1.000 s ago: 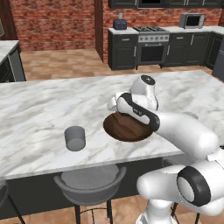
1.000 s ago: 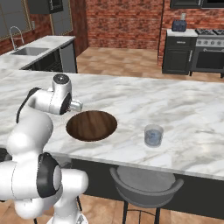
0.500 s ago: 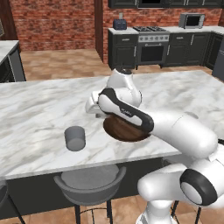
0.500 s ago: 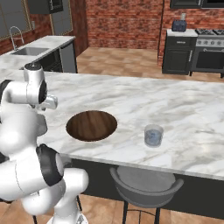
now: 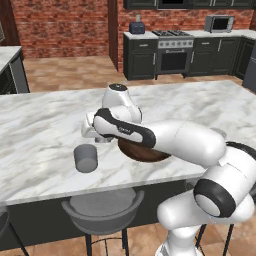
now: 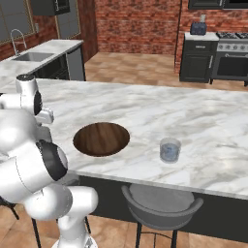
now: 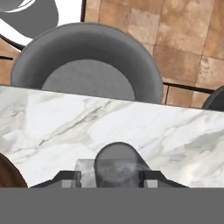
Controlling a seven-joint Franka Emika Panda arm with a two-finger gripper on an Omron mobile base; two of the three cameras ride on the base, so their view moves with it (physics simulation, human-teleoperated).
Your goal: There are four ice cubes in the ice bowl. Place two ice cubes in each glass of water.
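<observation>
Delivery step, by my reading: gripper (image 5: 94,134) hangs over the near tumbler (image 5: 86,158), jaws part open; whether an ice cube sits between them, I cannot tell. Next move calls for centring above the glass mouth (image 7: 116,162) before letting go. Count: two tumblers, the second (image 6: 170,149) standing right of one wooden ice bowl (image 6: 101,138); cubes too faint to number
</observation>
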